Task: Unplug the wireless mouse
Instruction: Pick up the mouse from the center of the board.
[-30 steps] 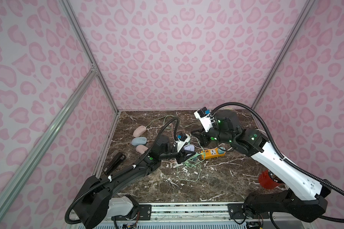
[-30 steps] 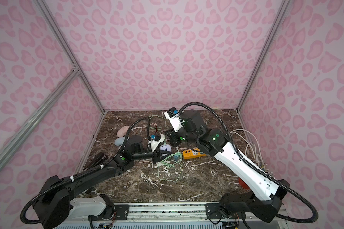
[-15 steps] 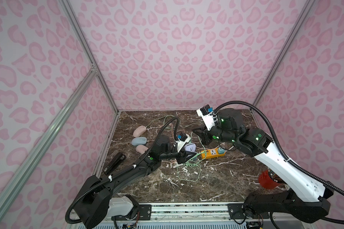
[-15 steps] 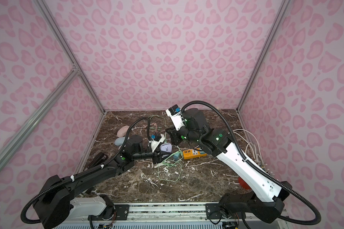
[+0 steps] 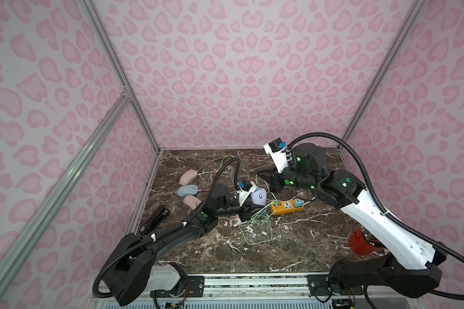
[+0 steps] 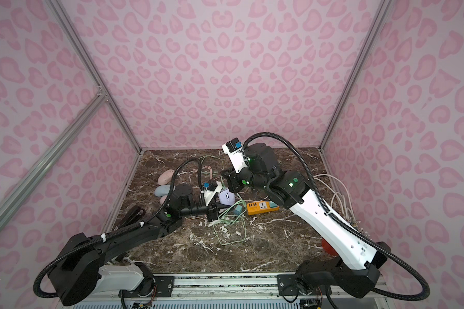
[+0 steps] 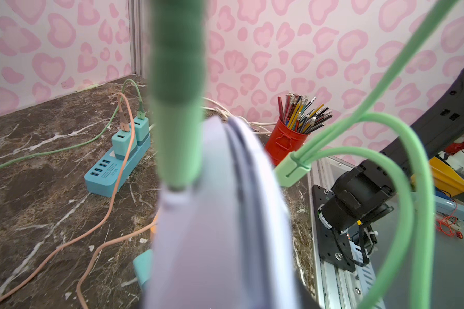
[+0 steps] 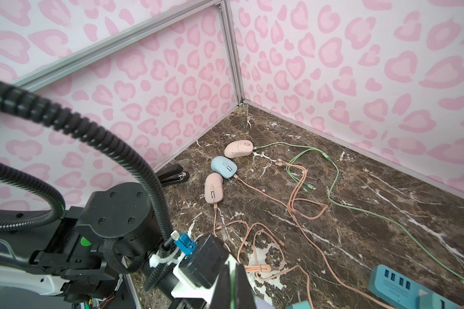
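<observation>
Our right gripper [image 8: 232,271] has its fingers [image 8: 221,289] pressed together. Only a thin strip of the green cable [image 7: 177,115] shows between them, so we read it as clamped on that cable just above the lavender mouse [image 7: 214,227]. The left gripper [image 5: 253,208] grips the mouse's near end. The mouse body hides its pads in the left wrist view, but in both top views the mouse stands tilted on edge right at that gripper's tip, near the middle of the bench [image 5: 292,240]. The green plug sits in the mouse's nose. The joint itself is blurred, and the cable above it runs out of the frame.

Just right of the mouse lies the orange power strip [image 5: 285,206]; the left wrist view shows only an orange glimmer of it behind the mouse. A blue USB strip [image 7: 115,174] lies beyond it. Toward the left edge lie a pink mouse [image 8: 238,148], a blue mouse [image 8: 223,167] and a second pink mouse [image 8: 213,188], all cabled. The red pencil cup [image 5: 359,242] near the front right corner is half covered by the right arm.

Since a second ago the right gripper has drawn away from the mouse toward the far edge. The mouse has tipped up to show more of its top. The left arm has barely shifted.
</observation>
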Motion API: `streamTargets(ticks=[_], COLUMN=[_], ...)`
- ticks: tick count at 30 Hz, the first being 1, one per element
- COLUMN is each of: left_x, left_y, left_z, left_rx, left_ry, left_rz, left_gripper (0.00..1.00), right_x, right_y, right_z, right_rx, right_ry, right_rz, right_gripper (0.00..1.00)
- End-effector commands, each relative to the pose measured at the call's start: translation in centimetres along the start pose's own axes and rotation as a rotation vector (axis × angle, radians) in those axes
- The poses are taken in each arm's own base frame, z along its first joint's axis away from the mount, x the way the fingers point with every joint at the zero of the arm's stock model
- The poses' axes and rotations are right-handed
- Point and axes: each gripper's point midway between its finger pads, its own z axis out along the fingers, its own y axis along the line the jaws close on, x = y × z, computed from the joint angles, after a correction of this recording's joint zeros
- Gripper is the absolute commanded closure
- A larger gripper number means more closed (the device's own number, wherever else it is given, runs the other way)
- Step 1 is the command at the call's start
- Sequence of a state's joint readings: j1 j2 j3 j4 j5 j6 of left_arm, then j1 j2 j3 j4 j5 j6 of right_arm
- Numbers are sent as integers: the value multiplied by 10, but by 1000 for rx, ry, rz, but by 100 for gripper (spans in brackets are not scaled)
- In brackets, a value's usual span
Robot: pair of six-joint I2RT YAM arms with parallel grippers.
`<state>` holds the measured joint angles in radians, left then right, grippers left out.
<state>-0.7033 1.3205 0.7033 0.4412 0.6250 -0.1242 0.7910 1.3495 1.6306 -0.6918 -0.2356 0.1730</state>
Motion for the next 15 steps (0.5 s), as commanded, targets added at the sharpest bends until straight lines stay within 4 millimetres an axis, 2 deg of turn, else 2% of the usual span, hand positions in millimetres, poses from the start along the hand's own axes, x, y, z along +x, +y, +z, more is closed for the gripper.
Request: streamTargets(ticks=[1,7,15], left_x=[-10,-2,-4], left_y=[-3,-2,-4], left_z=[-2,-5,-10], left_rx=[10,1,-8], left_ry=[-41,-22,-21], left_rz=[30,23,32], left_gripper=[53,55,59], right_x=[-6,-3,10], right_y=[-8,-41,-73], right_z=[1,-5,-6], right_rx=[44,220,357], right_ry=[-28,-37,-4], right_rz=[4,33,65], right_gripper=[100,100,100])
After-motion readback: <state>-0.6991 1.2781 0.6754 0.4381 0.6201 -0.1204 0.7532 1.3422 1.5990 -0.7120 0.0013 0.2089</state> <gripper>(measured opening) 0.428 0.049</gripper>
